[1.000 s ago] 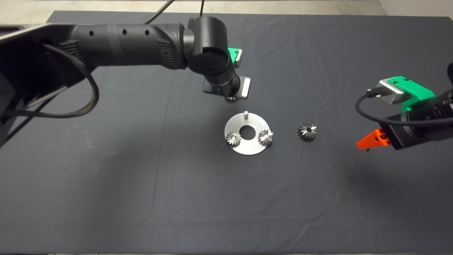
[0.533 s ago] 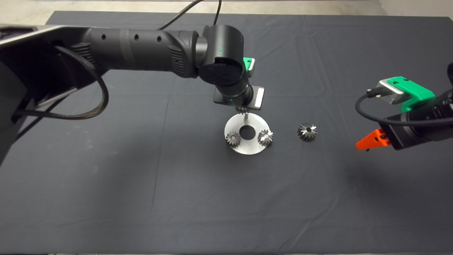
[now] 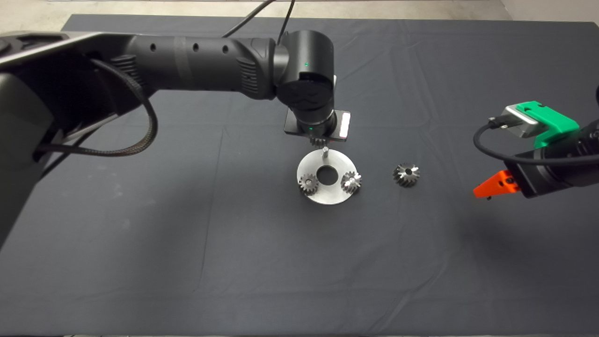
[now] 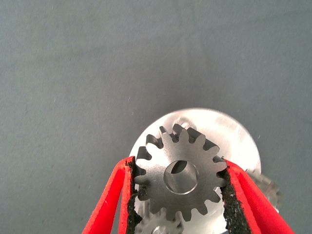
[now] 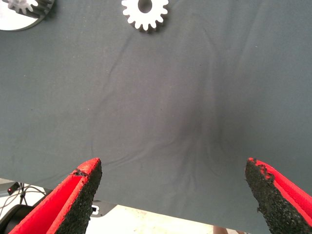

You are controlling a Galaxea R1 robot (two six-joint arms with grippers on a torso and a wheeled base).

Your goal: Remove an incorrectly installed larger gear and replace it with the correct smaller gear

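Holding the smaller gear (image 4: 181, 175) flat between its red fingers (image 4: 113, 195), the left gripper (image 3: 318, 140) hangs above the far edge of the round plate (image 3: 344, 161), just over the bare pin (image 3: 325, 150); the jaws are clamped on the gear's teeth from both sides, and in the left wrist view the plate shows through and around the gear's centre hole; whether the hole sits square over the pin I cannot tell from these views. Two other small gears (image 3: 309, 183) already sit on the plate's near pins, one on each side of the plate's big centre hole; the larger gear (image 3: 406, 174) lies on the mat (image 3: 187, 262) to the right of the plate, well apart from it, so the removal part looks done. The right gripper (image 5: 175, 195) waits at the right edge of the surface, its jaws spread wide with nothing between them; its wrist view shows the larger gear (image 5: 145, 12) beyond on the mat. By my reading the task is well past halfway: what is left is to line the hole up with the pin, lower the gear until it seats among its neighbours, let go and back off; the meshing of teeth may need a slight turn.
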